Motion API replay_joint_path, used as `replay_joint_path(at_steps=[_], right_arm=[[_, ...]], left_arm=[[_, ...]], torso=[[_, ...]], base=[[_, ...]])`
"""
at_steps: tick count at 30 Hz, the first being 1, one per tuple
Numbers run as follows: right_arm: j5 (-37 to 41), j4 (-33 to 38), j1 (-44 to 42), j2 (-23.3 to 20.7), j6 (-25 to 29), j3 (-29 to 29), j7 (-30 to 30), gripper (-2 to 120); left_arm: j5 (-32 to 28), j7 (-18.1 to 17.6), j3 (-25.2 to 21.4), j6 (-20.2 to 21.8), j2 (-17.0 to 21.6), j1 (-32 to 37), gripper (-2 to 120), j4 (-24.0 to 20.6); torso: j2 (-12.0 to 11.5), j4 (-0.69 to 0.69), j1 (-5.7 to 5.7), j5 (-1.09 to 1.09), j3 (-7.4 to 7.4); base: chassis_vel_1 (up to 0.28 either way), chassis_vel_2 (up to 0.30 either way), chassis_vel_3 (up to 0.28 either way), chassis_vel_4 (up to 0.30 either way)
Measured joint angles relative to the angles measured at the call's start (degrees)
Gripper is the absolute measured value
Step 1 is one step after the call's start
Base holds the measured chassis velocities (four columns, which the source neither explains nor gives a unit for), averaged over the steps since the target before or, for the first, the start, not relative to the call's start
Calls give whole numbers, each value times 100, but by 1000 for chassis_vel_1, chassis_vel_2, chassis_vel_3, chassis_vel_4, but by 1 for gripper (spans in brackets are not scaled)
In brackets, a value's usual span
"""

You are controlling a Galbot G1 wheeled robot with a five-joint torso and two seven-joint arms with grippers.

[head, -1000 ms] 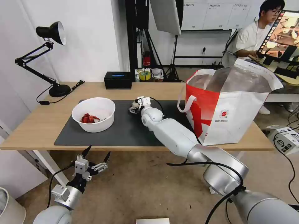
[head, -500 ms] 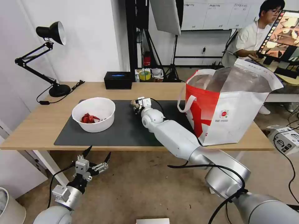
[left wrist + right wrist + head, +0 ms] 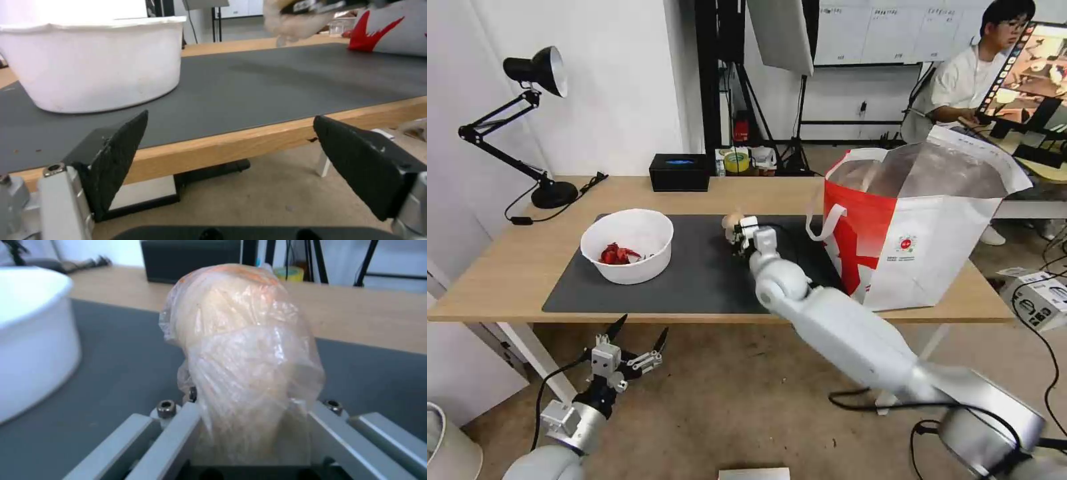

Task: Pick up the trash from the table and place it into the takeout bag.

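Note:
My right gripper point(image 3: 735, 230) is shut on the beige ball point(image 3: 242, 350), a plastic-wrapped lump held a little above the dark grey mat point(image 3: 694, 280), between the bowl and the bag. The white round bowl point(image 3: 627, 245) with red scraps stands on the mat's left part. At the table's point(image 3: 514, 260) right end stands the takeout bag point(image 3: 927, 233), white and red, its mouth open and its foil lining showing. My left gripper point(image 3: 640, 327) hangs open below the table's front edge, facing the bowl point(image 3: 93, 63), with nothing between its fingers.
A black rectangular box point(image 3: 679, 172) sits at the table's back edge. A black desk lamp point(image 3: 534, 120) stands at the back left with its cord on the wood. The bag's white loop handle point(image 3: 820, 223) hangs toward the mat.
My right gripper has carried the beige ball to the right, toward the takeout bag, and the arm has swung with it. The left arm has barely moved.

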Motion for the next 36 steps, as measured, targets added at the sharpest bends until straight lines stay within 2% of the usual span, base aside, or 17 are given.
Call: replay_joint_path(at_steps=[2,9,16,18,23,24,26,31,36], right_arm=[[-186,443,-258,-155,122,164,10,7],[-694,1308,-651,-505,558,596,-47,6],[-868,1736,-801,-748,796,972,-111,6],[-934,2128,-910,-1085,986,1385,-154,6],[-759,2517,-772,-1623,1065,1759,-119,6],[-759,2517,-772,-1623,1065,1759,-119,6],[-601,2586,-527,-1901,1025,1829,-24,6],[-408,2454,-169,-2113,751,1832,199,6],[-203,2299,-67,-2248,634,1885,367,6]], left_arm=[[21,-12,0,9,-10,51,100,-37],[119,-18,-59,18,-92,224,100,-142],[169,-20,-96,19,-130,277,100,-205],[206,-22,-104,20,-165,307,100,-250],[265,-23,-103,19,-226,358,100,-283],[265,-23,-103,19,-226,358,100,-283],[336,-19,-129,-17,-356,489,100,-322],[435,-8,-255,-87,-562,693,100,-424],[469,3,-259,-100,-604,719,100,-467]], torso=[[0,-1,0,0,0],[0,1,0,-1,0],[0,1,0,-1,0],[0,0,0,0,0],[0,0,1,-1,0],[0,0,1,-1,0],[0,-1,1,-2,0],[0,3,1,-2,0],[0,1,1,0,1]], base=[[0,0,0,0],[0,0,0,0],[0,0,0,0],[0,0,0,0],[0,0,0,0],[0,0,0,0],[0,0,0,0],[0,0,0,0],[0,0,0,0]])
